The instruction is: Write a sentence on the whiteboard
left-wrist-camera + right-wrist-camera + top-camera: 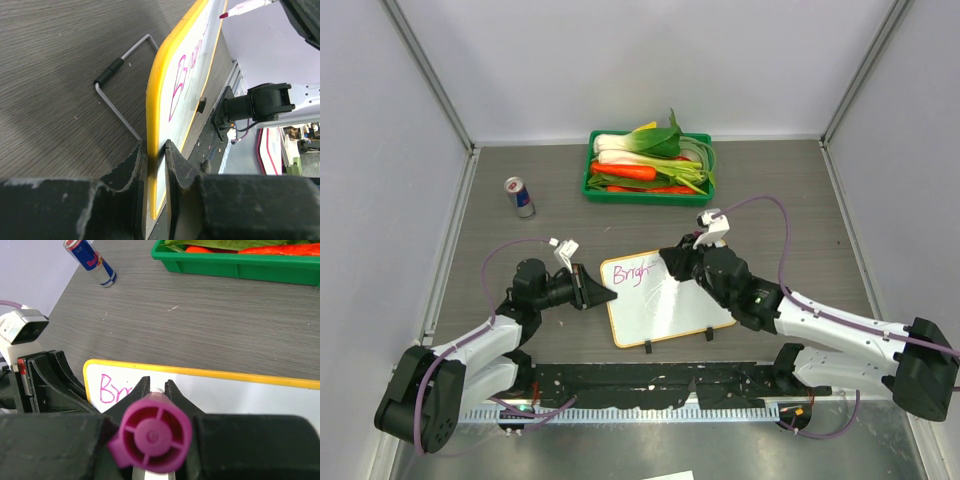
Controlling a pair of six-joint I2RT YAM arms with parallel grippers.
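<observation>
The whiteboard stands tilted on the table between the arms, yellow-rimmed, with two black clips on its near edge. My left gripper is shut on its left edge; the rim runs between the jaws of the left gripper. The sentence reads "Brigh" in magenta at the top left, also seen edge-on. My right gripper is shut on a magenta marker. The marker's tip sits at the board just right of the last letter; I cannot tell whether it touches.
A green tray of vegetables stands at the back. A drink can stands at the back left. A bent wire stand lies on the table under the board's left side. A black rail runs along the near edge.
</observation>
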